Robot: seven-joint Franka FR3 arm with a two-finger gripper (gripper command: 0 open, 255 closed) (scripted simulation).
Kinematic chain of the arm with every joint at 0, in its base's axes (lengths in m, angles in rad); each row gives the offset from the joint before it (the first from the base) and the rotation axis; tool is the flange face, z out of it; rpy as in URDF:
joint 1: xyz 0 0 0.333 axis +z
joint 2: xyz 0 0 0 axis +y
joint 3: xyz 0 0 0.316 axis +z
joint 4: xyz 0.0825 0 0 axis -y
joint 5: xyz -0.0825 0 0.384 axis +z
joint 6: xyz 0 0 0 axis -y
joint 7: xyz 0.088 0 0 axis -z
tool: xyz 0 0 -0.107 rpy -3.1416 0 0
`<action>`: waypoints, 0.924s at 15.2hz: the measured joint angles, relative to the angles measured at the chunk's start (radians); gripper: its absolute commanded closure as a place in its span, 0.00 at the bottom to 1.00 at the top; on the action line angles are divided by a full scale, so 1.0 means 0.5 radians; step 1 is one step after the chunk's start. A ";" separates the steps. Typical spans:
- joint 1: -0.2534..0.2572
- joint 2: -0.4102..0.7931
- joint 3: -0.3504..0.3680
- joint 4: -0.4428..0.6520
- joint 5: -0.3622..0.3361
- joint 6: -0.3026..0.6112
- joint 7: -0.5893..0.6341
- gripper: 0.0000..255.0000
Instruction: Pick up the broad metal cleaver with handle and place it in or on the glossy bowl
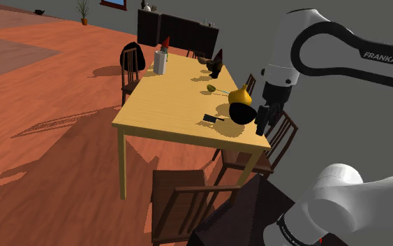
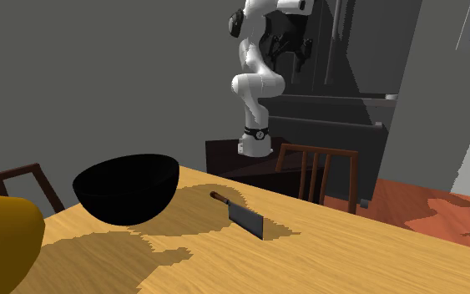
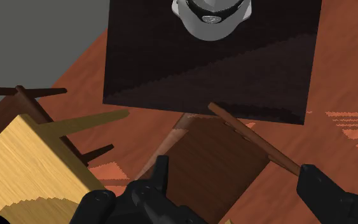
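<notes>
The cleaver (image 1: 211, 117) lies flat on the yellow wooden table (image 1: 160, 105) near its closer edge, grey broad blade (image 2: 245, 219) with a dark handle pointing toward the bowl. Right beside it stands the glossy black bowl (image 1: 241, 114) (image 2: 127, 188). My black gripper (image 1: 261, 126) hangs off the table's edge, to the shoulder view's right of the bowl, above a chair. In the wrist view my gripper (image 3: 241, 188) is open, fingers (image 3: 323, 191) apart, nothing between them, looking down at a chair seat (image 3: 212, 165).
A yellow gourd-shaped object (image 1: 241, 94) stands just behind the bowl. A white jug (image 1: 160, 63), red bottle (image 1: 165, 43) and dark items (image 1: 216, 66) sit at the far end. Wooden chairs (image 1: 181, 199) (image 2: 320, 171) surround the table. The dark stand (image 3: 209, 70) is below the hand.
</notes>
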 measured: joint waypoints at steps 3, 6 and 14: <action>-0.009 0.035 -0.053 -0.018 -0.045 0.064 -0.077 0.00; -0.024 0.143 -0.159 -0.046 -0.130 0.231 -0.239 0.00; -0.046 0.561 -0.444 0.002 -0.289 0.700 -0.689 0.00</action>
